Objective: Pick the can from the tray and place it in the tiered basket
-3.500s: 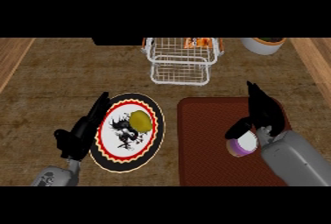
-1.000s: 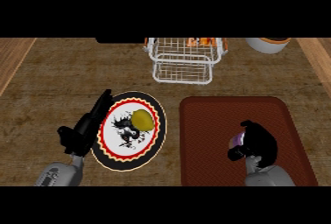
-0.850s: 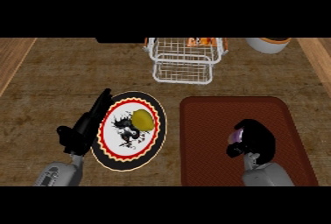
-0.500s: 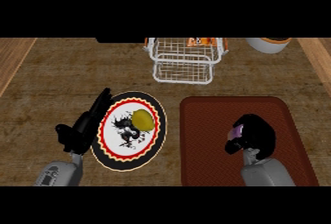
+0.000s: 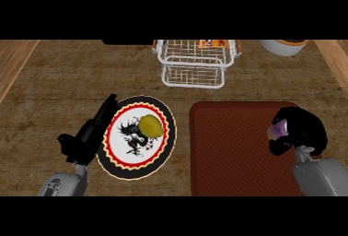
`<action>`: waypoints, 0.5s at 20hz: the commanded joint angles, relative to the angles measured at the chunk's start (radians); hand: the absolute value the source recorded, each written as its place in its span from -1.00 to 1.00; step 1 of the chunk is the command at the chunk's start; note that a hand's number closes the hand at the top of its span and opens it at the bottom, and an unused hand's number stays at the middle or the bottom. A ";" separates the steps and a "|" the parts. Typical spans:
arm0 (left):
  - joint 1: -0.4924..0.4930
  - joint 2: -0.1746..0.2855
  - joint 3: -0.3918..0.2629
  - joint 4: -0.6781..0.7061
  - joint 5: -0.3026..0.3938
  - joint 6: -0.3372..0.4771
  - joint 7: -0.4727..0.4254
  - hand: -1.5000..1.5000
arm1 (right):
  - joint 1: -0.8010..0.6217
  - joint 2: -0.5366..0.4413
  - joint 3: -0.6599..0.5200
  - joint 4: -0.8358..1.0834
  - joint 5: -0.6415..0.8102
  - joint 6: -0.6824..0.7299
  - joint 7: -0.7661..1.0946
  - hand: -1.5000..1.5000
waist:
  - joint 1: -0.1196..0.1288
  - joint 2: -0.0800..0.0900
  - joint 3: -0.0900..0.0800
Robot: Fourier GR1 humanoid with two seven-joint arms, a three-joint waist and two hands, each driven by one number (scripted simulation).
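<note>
A purple can (image 5: 278, 131) shows as a small patch at the right side of the dark red tray (image 5: 231, 147). My right hand (image 5: 303, 130) is curled round it and hides most of it; whether it is lifted off the tray I cannot tell. The white wire tiered basket (image 5: 194, 62) stands at the far middle of the counter, well apart from the hand. My left hand (image 5: 87, 136) rests open at the left, fingers straight, along the edge of a plate.
A round plate (image 5: 138, 137) with a red and black rim holds a yellow item (image 5: 151, 124) left of the tray. A white bowl (image 5: 285, 46) sits at the far right. Wooden strips border the counter on both sides.
My right hand has closed round the can and shifted a little toward the far right of the tray. The left hand has stayed where it was.
</note>
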 commanded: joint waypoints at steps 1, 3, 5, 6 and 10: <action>0.009 -0.007 -0.008 -0.016 -0.005 0.002 -0.008 0.00 | -0.042 -0.229 -0.096 0.079 -0.107 0.041 -0.342 1.00 | 0.013 0.006 0.003; -0.020 0.001 0.011 0.020 -0.002 0.000 0.006 0.00 | -0.080 -0.242 -0.170 0.102 -0.196 0.011 -0.473 1.00 | -0.001 0.003 0.001; -0.032 0.012 0.025 0.016 0.005 -0.004 0.015 0.00 | -0.095 -0.213 -0.236 0.120 -0.310 0.011 -0.560 1.00 | -0.004 0.001 0.001; 0.016 0.002 0.004 0.009 0.000 -0.016 -0.021 0.00 | -0.164 -0.189 -0.251 0.134 -0.344 0.037 -0.550 1.00 | 0.013 0.000 0.000; -0.005 0.001 -0.001 -0.009 -0.009 -0.012 0.007 0.00 | -0.230 -0.171 -0.334 0.155 -0.463 0.035 -0.665 1.00 | 0.010 -0.002 0.000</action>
